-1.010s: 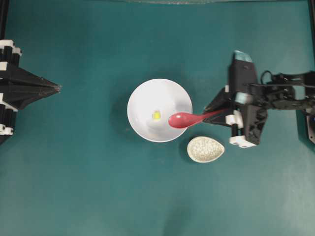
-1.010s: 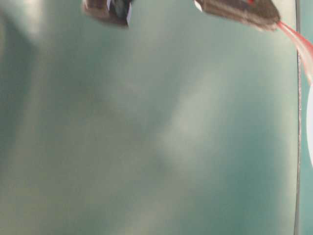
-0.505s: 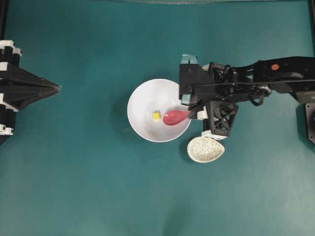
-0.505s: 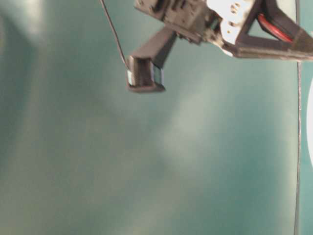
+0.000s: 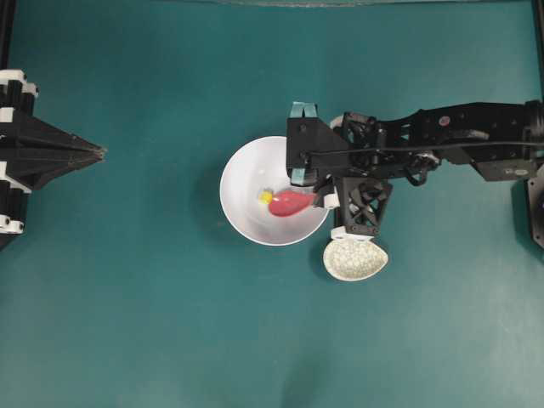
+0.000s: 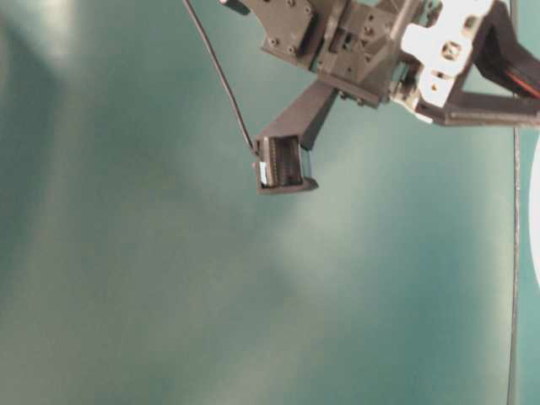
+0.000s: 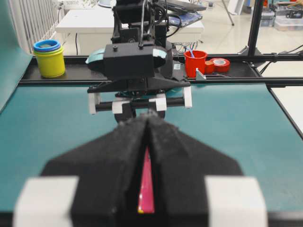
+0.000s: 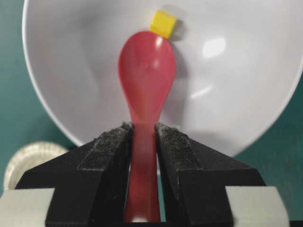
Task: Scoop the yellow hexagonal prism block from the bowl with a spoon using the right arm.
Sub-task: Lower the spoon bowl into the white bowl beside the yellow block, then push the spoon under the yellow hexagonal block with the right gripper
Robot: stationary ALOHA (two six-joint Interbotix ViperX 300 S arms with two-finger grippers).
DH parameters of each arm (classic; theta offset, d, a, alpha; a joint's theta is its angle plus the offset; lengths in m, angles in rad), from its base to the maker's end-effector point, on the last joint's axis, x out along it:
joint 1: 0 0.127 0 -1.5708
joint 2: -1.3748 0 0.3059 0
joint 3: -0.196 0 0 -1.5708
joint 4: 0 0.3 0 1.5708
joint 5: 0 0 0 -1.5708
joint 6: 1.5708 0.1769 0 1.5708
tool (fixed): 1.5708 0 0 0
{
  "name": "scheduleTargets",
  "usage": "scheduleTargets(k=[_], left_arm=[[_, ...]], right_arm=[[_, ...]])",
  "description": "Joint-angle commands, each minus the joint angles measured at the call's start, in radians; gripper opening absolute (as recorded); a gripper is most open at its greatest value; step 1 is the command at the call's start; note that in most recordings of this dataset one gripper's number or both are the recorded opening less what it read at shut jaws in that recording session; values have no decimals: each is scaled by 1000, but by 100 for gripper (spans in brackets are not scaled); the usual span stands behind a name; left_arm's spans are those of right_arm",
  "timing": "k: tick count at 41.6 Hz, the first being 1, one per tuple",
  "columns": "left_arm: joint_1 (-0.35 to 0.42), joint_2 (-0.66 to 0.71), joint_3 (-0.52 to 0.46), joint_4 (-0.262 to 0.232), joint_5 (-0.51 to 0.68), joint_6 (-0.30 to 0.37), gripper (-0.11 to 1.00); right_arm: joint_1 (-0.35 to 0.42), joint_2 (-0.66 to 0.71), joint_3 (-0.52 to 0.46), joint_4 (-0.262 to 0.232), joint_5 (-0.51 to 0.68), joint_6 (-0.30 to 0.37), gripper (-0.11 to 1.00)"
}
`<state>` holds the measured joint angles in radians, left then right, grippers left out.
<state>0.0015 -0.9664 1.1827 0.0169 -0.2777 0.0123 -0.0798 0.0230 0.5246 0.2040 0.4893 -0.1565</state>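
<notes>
From my remote station, I see the right arm (image 5: pixel 442 136) reaching across the teal table (image 5: pixel 153 323) from the right edge of the overhead view, its wrist hanging over the near rim of the white bowl (image 5: pixel 242 174). The right gripper (image 8: pixel 144 156) has its two black padded fingers (image 8: pixel 106 151) pressed against the handle of the red-pink spoon (image 8: pixel 147 71), one on each side, partly closed around it. The spoon's scoop lies inside the bowl, pointing toward the bowl's middle. The yellow hexagonal prism block (image 8: pixel 163 23) sits on the bowl's inner surface right at the tip of the scoop, touching or almost touching its front edge; it is not in the scoop. In the overhead view the same block (image 5: pixel 265 196) shows as a small yellow spot just left of the spoon (image 5: pixel 289 203).

A small speckled cream dish (image 5: pixel 354 259) rests on the table just beside the bowl, below the right wrist in the overhead view, apart from the spoon.

The left gripper (image 5: pixel 100 153) is parked at the left edge of the table, well apart from the bowl, its pointed fingers drawn together with nothing between them. From its own camera I see its closed black fingers (image 7: pixel 118 156) in the foreground and the right arm facing it across the table.
</notes>
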Motion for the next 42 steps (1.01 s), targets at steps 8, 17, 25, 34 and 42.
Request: scheduleTargets(k=[8, 17, 25, 34, 42], left_arm=[[2, 11, -14, 3, -5, -2, 0], [0, 11, -14, 3, -5, -2, 0], [0, 11, -14, 3, -2, -3, 0], [0, 9, -14, 3, 6, -3, 0], [0, 11, -14, 3, 9, -3, 0]], right_arm=[[0, -6, -25, -2, -75, -2, 24], [-11, -6, -25, -2, -127, 0, 24], [-21, -6, -25, -2, -161, 0, 24], [-25, -6, -25, -2, -181, 0, 24], [-25, -18, -25, 3, -181, 11, 24]])
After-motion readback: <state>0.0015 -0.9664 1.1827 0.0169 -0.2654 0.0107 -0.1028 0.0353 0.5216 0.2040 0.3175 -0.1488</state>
